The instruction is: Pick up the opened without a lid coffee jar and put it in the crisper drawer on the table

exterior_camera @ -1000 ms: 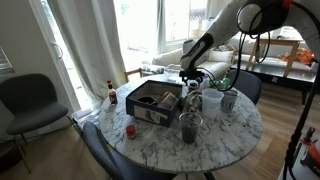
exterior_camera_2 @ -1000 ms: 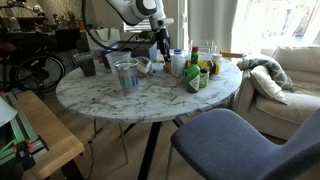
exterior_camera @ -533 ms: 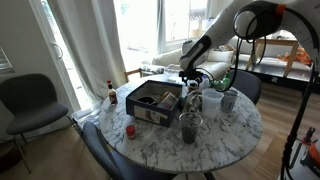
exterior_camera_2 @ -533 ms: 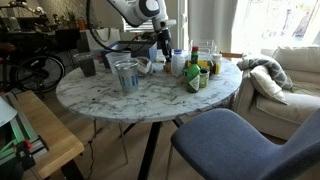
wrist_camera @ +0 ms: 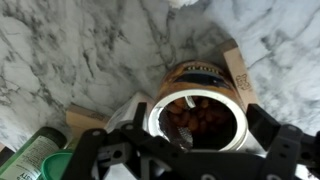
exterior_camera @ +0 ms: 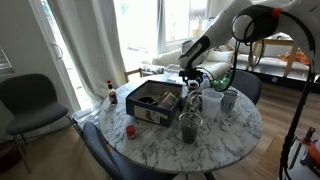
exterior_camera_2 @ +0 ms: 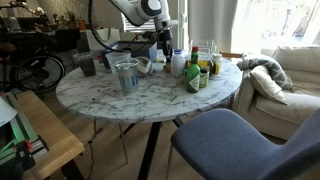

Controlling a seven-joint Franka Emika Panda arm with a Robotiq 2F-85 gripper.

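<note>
The lidless coffee jar [wrist_camera: 195,115] stands upright on the marble table, its brown contents showing through the open mouth. My gripper [wrist_camera: 190,150] hangs straight above it, open, with one finger on each side of the rim. I cannot tell whether the fingers touch the glass. In both exterior views the gripper [exterior_camera: 190,77] [exterior_camera_2: 160,45] sits low over the cluster of jars and bottles at the table's middle. A pale, clear shallow bin that may be the crisper drawer [exterior_camera: 157,69] lies at the far table edge and is hard to make out.
A dark box with a tan side [exterior_camera: 152,103] stands next to the jar. A clear cup [exterior_camera: 190,127] [exterior_camera_2: 126,75], green bottles [exterior_camera_2: 194,72], a small red thing [exterior_camera: 130,130] and a brown bottle [exterior_camera: 111,92] are also on the round table [exterior_camera_2: 170,100]. Chairs stand around it.
</note>
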